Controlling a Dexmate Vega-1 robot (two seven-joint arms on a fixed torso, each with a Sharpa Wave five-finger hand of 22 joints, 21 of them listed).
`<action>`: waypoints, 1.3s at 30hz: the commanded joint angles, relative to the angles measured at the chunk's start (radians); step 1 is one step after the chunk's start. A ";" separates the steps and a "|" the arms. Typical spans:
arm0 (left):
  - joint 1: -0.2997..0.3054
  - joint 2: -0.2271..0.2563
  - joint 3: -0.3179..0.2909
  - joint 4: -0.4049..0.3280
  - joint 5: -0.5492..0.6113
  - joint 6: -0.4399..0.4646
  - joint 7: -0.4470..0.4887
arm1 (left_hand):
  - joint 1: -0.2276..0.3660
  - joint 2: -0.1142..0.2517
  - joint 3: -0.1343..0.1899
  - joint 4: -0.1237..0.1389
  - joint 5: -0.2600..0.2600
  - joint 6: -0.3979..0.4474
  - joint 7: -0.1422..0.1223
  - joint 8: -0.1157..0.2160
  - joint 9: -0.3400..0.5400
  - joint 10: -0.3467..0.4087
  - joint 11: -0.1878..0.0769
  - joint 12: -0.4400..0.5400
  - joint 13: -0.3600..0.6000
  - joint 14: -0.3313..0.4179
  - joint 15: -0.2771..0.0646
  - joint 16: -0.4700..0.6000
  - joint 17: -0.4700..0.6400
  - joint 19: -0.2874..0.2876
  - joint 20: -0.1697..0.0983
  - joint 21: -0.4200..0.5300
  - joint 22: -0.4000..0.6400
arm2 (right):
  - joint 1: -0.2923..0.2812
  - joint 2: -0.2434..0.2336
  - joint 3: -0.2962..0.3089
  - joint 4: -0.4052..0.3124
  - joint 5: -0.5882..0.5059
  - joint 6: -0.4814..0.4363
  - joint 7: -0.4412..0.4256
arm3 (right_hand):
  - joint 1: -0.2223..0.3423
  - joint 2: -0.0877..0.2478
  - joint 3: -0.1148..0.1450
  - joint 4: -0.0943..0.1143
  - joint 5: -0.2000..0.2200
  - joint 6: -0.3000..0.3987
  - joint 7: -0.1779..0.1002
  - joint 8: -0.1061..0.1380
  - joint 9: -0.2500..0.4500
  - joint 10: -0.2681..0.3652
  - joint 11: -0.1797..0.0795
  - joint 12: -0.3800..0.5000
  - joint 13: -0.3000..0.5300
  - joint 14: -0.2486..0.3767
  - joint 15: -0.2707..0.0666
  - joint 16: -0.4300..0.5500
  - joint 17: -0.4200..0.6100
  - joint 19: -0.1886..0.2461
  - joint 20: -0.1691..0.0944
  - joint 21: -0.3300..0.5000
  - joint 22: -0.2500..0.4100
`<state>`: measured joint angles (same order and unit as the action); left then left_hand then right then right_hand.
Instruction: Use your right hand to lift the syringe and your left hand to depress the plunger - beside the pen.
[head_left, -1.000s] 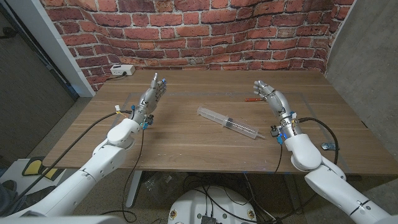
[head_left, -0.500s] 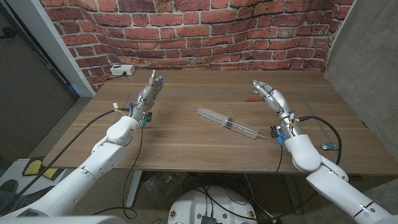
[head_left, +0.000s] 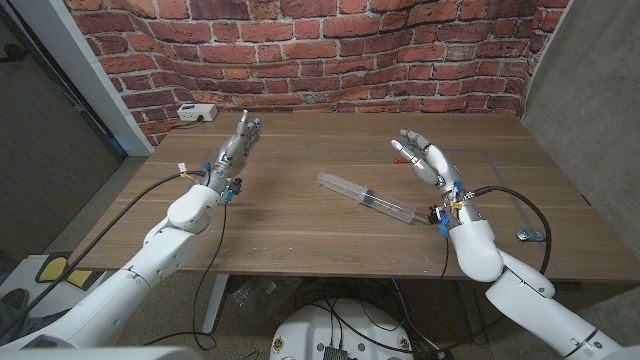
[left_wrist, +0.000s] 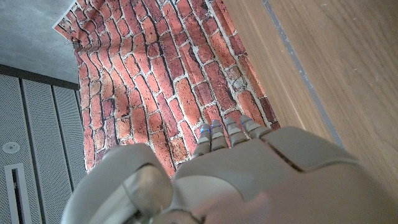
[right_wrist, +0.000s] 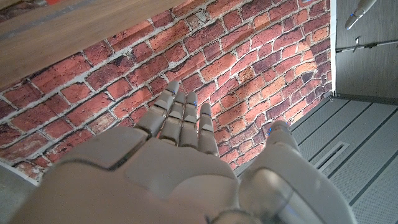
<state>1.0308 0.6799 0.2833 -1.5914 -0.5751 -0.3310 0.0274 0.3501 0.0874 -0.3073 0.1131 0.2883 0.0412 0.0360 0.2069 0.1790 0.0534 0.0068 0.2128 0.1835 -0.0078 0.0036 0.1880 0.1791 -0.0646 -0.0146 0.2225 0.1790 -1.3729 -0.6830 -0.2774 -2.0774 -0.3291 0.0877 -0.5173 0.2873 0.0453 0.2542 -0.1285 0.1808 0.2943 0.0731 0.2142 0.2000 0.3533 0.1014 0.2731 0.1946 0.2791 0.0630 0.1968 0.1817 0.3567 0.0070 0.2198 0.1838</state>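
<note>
Against the earlier frames: left hand (head_left: 237, 143) slightly turned, narrower and more edge-on, barely shifted; right hand (head_left: 428, 160) swung round, fingers still part open, now nearer the clear plastic syringe (head_left: 366, 197). Syringe itself unmoved.

Left to right, placed by the syringe:

Far left of the syringe, by the table's back edge under the red brick wall (head_left: 300, 45), a small white box with a cable (head_left: 196, 113). Nearer, still left of the syringe, the left hand, raised, fingers straight and close together pointing toward the wall, holding nothing, touching nothing; seen from its own wrist, fingertips (left_wrist: 219, 132) together against the bricks. Bare boards of the brown wooden table (head_left: 290, 225) between this hand and the syringe.

At table centre, the syringe lying flat, slanting from back-left to front-right, thin end toward the right arm. Untouched, open wood all round it, front edge of the table well apart.

Right of the syringe and a little behind it, the right hand, fingers close together, thumb apart, empty, near the syringe but not touching. Just behind the fingers, a small red pen (head_left: 403, 158), partly hidden. From the right wrist, fingers (right_wrist: 180, 115) extended toward the wall.

Far right of the syringe, by the table's right edge, a small grey metal object (head_left: 530, 235), too small to tell.
</note>
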 joint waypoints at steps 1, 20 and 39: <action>0.007 0.024 0.002 -0.032 0.025 0.008 -0.002 | 0.012 0.002 -0.002 -0.004 -0.001 0.009 0.003 -0.002 0.006 0.013 0.001 0.002 0.006 0.009 0.004 0.004 0.004 0.006 -0.001 -0.003 0.004 | 0.007 -0.024 -0.056 -0.038 -0.204 -0.134 -0.052 | 0.011 0.000 0.007 -0.007 -0.002 0.003 -0.012 -0.001 0.000 0.006 -0.002 -0.005 0.001 0.004 -0.004 -0.001 0.000 0.006 -0.005 0.004 0.003; 0.005 0.011 0.012 -0.031 0.021 -0.016 -0.023 | 0.016 0.004 -0.001 -0.005 -0.002 0.013 0.004 -0.002 0.006 0.018 -0.003 0.001 0.006 0.017 0.003 0.005 0.004 0.004 0.010 -0.006 0.004 | -0.001 -0.081 -0.165 -0.104 -0.457 -0.396 -0.023 | 0.043 0.014 0.022 -0.020 0.000 0.008 -0.034 -0.001 -0.001 0.007 -0.018 -0.009 0.000 0.003 -0.022 -0.005 -0.001 -0.013 -0.005 -0.006 0.003; 0.041 0.042 -0.015 -0.080 0.023 -0.025 -0.022 | 0.018 0.006 0.000 -0.005 -0.004 0.015 0.002 -0.004 0.006 0.021 -0.003 0.000 0.006 0.020 0.002 0.004 0.004 0.002 0.015 -0.008 0.004 | 0.038 -0.097 -0.253 -0.115 -0.525 -0.554 0.112 | 0.103 0.017 0.043 -0.040 0.000 0.022 -0.056 0.000 -0.002 -0.011 -0.031 -0.022 -0.001 -0.002 -0.036 -0.009 -0.002 -0.027 -0.005 -0.011 0.004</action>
<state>1.0555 0.7113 0.2806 -1.6554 -0.5512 -0.3443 0.0080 0.3713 0.0905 -0.3072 0.1131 0.2885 0.0466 0.0415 0.2069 0.1841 0.0624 0.0053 0.2128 0.1835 0.0014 0.0055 0.1881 0.1790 -0.0592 -0.0014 0.2166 0.1789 -1.3545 -0.7687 -0.4866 -2.1807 -0.8289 -0.3783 -0.4846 0.3714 0.0663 0.2905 -0.1647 0.1808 0.3141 0.0211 0.2148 0.1953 0.3445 0.0714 0.2577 0.1904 0.2664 0.0355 0.1881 0.1766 0.3166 0.0036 0.2060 0.1838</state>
